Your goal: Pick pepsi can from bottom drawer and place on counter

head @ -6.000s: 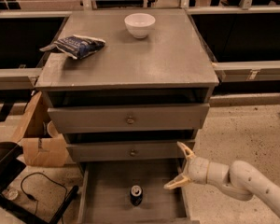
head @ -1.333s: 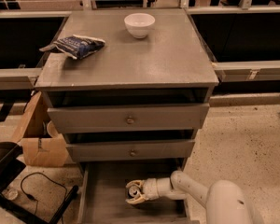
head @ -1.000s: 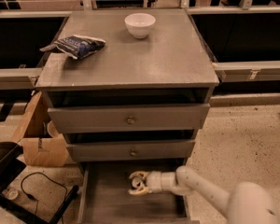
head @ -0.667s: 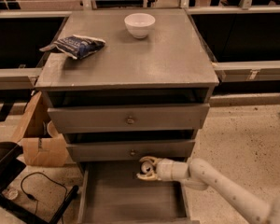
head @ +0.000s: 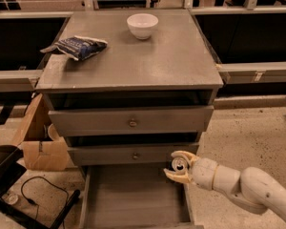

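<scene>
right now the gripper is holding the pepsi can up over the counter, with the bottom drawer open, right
No. The camera view shows the gripper holding the pepsi can low, by the right side of the open bottom drawer, below the counter rather than over it. The bottom drawer is indeed open.

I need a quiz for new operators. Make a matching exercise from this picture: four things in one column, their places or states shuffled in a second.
Things
1. small dark blue pepsi can with silver top
2. round white bowl
3. crinkled blue-and-white snack bag
4. wide grey wooden bottom drawer

Places or states
A. pulled open
B. left side of the grey wooden counter
C. held by the gripper, over the drawer's right edge
D. near the counter's far edge

Pairs: 1-C, 2-D, 3-B, 4-A
</scene>
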Tool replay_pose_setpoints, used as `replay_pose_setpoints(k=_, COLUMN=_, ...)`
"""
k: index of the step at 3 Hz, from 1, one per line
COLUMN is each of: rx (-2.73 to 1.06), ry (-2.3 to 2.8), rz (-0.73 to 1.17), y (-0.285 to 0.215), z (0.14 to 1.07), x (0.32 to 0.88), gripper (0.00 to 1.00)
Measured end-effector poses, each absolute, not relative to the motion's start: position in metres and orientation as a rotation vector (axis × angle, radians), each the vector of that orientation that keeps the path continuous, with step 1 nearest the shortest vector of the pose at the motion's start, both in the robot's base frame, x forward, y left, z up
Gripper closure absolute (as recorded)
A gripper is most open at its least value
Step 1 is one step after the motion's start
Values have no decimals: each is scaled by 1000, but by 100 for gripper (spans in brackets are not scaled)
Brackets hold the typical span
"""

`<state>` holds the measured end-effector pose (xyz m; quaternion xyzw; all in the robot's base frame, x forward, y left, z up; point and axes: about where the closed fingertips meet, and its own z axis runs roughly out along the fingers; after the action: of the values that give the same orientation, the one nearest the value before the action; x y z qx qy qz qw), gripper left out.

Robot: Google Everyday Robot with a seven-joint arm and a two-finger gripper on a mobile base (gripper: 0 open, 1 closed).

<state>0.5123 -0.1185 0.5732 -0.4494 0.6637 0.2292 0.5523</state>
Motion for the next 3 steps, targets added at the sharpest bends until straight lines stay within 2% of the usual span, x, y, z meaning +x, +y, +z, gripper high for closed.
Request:
replay_pose_setpoints(k=2, rx=-1162, ry=1552, rz=747, y=-56, z=723, x=341, gripper=100)
replay_pose_setpoints(k=3, rx=-1216, ry=1526, rz=674, y=-41, z=810, x=314, gripper=100)
